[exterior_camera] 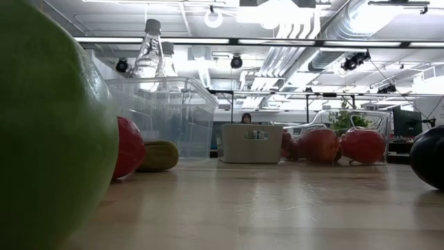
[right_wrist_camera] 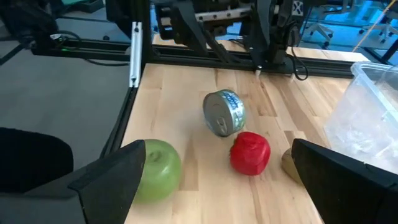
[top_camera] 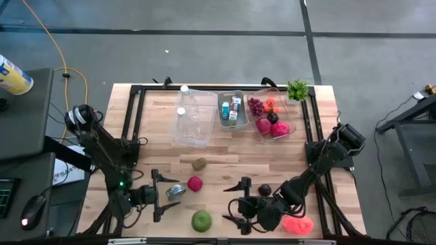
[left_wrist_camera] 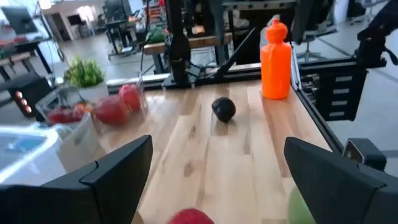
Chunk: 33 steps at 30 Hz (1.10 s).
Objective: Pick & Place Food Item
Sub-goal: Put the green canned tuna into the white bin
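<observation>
Loose food lies on the near half of the wooden table: a tin can on its side (top_camera: pixel 176 192), a red fruit (top_camera: pixel 195 183), a green apple (top_camera: pixel 201 220), a brown kiwi-like piece (top_camera: pixel 199 164) and a dark round fruit (top_camera: pixel 264 190). My left gripper (top_camera: pixel 163 196) is open at the near left and points toward the table's right. The can lies just beyond its fingertips and is hidden in the left wrist view (left_wrist_camera: pixel 217 180). My right gripper (top_camera: pixel 230 203) is open and faces it from the right. In its wrist view (right_wrist_camera: pixel 217 180) are the can (right_wrist_camera: pixel 224 112), the red fruit (right_wrist_camera: pixel 250 152) and the apple (right_wrist_camera: pixel 155 169).
Along the far edge stand a clear bin with two bottles (top_camera: pixel 191 116), a small grey bin of cartons (top_camera: pixel 231 109) and a clear bin of red fruit (top_camera: pixel 272 117), beside a green plant (top_camera: pixel 298 88). An orange bottle (top_camera: pixel 298 224) stands near the right arm. A black frame (top_camera: pixel 136 92) rims the table.
</observation>
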Each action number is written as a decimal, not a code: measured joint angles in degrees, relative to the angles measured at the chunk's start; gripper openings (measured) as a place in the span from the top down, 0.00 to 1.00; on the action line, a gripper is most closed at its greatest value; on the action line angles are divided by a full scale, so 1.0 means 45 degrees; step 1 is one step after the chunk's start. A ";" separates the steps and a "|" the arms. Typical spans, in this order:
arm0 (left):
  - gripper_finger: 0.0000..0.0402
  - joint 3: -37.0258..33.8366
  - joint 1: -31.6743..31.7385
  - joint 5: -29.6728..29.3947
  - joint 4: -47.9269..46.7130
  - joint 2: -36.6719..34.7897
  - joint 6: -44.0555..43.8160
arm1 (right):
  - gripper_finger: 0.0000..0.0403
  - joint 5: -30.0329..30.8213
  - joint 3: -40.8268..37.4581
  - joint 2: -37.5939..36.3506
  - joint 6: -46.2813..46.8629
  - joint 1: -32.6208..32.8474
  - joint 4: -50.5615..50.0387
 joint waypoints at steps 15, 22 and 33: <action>0.11 0.0003 -0.0885 -0.0918 0.0000 0.1735 -0.1435 | 0.02 0.0103 0.0011 0.0148 0.0357 0.0626 0.0112; 0.11 0.0012 -0.1704 -0.2926 -0.0001 0.1735 -0.1109 | 0.02 0.0491 0.0007 0.0916 0.0437 0.0567 0.0418; 0.11 0.0012 -0.1905 -0.2360 -0.0175 0.2938 -0.2486 | 0.02 0.0350 0.0002 0.1234 0.0432 0.0149 0.0978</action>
